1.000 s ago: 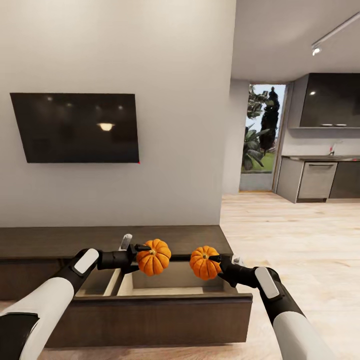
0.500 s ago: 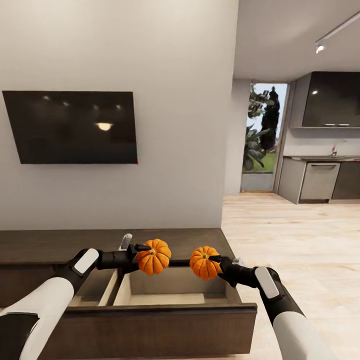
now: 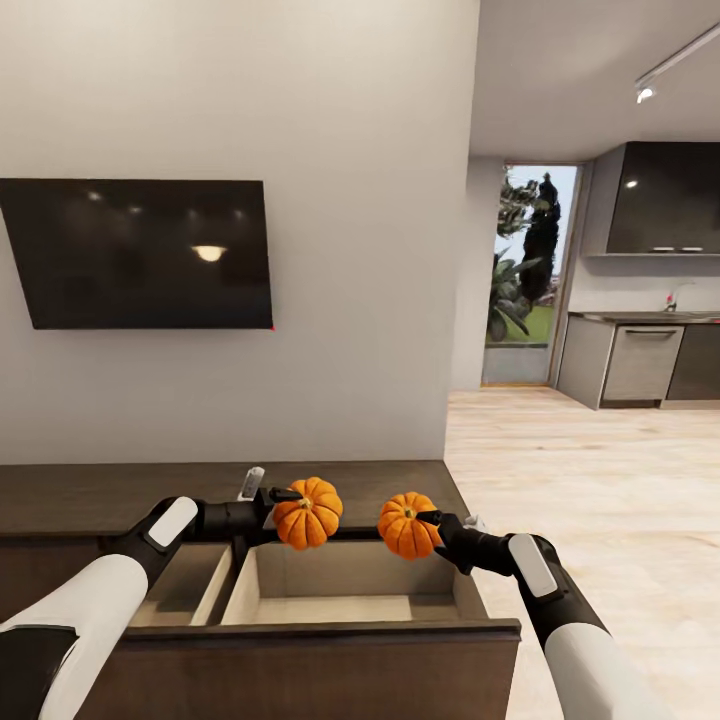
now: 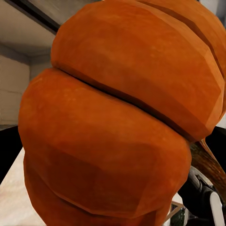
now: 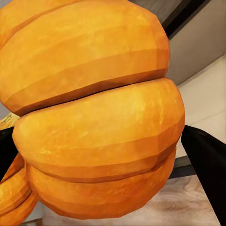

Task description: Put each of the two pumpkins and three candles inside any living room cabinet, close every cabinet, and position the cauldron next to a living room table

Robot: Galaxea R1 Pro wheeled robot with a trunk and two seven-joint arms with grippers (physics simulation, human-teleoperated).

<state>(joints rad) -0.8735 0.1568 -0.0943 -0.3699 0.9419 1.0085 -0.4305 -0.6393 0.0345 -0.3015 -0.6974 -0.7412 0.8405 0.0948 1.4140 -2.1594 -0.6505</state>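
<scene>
1. Left end effector [image 3: 278, 512] is clamping the left pumpkin [image 3: 307, 512], holding it in the air over the back edge of the open drawer [image 3: 340, 590].
2. Right end effector [image 3: 432, 525] is clamping the right pumpkin [image 3: 406, 524], also in the air over the drawer, at 3 o'clock of the left pumpkin.
3. The two pumpkins are sitting near each other but apart, a visible gap showing between them; both stems are pointing toward the camera.
4. The cabinet [image 3: 90, 495] is running along the wall at 6 o'clock of the TV [image 3: 140, 253]. Its right-hand drawer is standing pulled out toward the robot, with a pale interior and a divider on its left side.
5. In the left wrist view, the left pumpkin [image 4: 117, 117] is taking up nearly all of the frame; the black fingers are showing at the left and right edges there.
6. In the right wrist view, the right pumpkin [image 5: 94, 108] is likewise pressing close to the lens, with a sliver of the other pumpkin [image 5: 12, 197] showing at the edge.
7. A kitchen [image 3: 650, 340] and a glass door [image 3: 525, 275] are showing at 3 o'clock, beyond the light wood floor [image 3: 600, 480].
</scene>
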